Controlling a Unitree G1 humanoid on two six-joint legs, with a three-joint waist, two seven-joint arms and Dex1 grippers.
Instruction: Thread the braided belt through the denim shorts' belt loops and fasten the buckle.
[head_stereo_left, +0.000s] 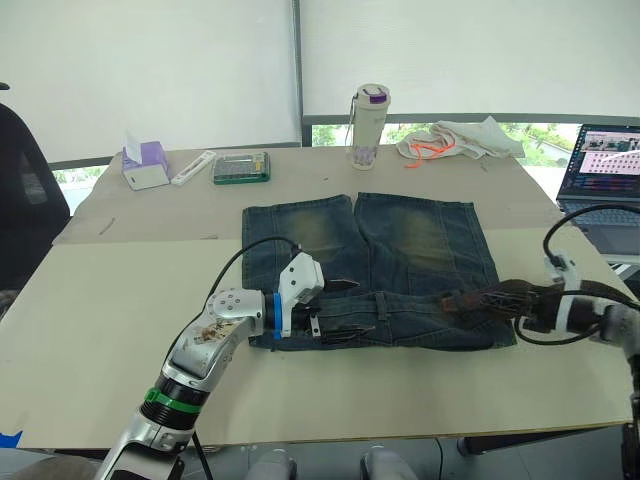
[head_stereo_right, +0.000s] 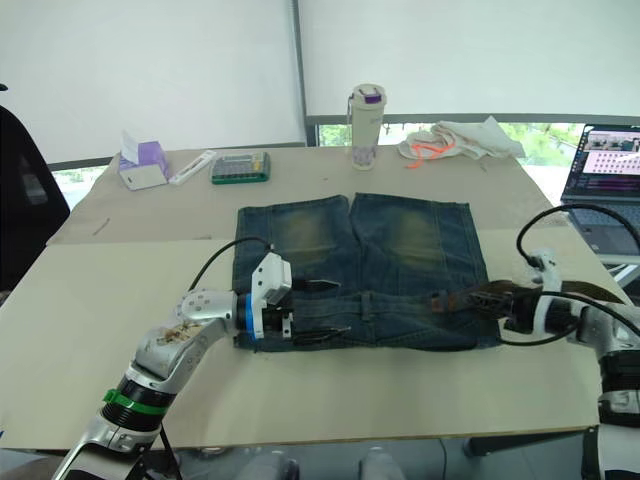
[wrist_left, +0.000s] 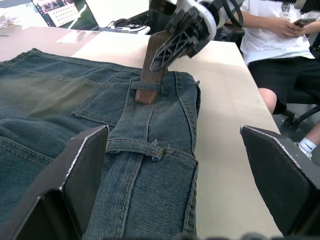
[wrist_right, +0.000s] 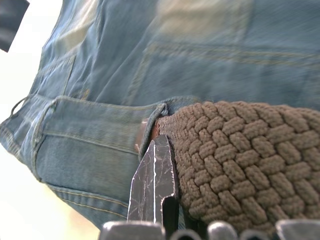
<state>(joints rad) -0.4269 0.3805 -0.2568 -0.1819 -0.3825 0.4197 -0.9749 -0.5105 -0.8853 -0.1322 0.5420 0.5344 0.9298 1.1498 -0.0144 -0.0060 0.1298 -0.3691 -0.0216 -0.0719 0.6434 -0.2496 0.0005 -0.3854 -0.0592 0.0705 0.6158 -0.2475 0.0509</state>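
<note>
Left gripper (head_stereo_left: 335, 308) hovers above the waistband at the near left of the denim shorts (head_stereo_left: 400, 250), fingers spread apart, nothing between them. Right gripper (head_stereo_left: 470, 302) lies at the near right end of the waistband, fingers clamped on the braided belt (wrist_right: 240, 155). The belt's tip enters a belt loop (wrist_left: 146, 86) at that end; a second loop (wrist_left: 134, 147) lies nearer the left gripper with no belt in it. The buckle cannot be made out. The shorts lie flat on the table (head_stereo_left: 100, 310), waistband toward the robot, legs pointing away. Farther back: a tissue box (head_stereo_left: 143, 166), a green case (head_stereo_left: 241, 167), a bottle (head_stereo_left: 367, 126), a white cloth (head_stereo_left: 460, 140), and a laptop (head_stereo_left: 605, 160) at far right. A seated person (wrist_left: 280, 45) shows beyond the table.
</note>
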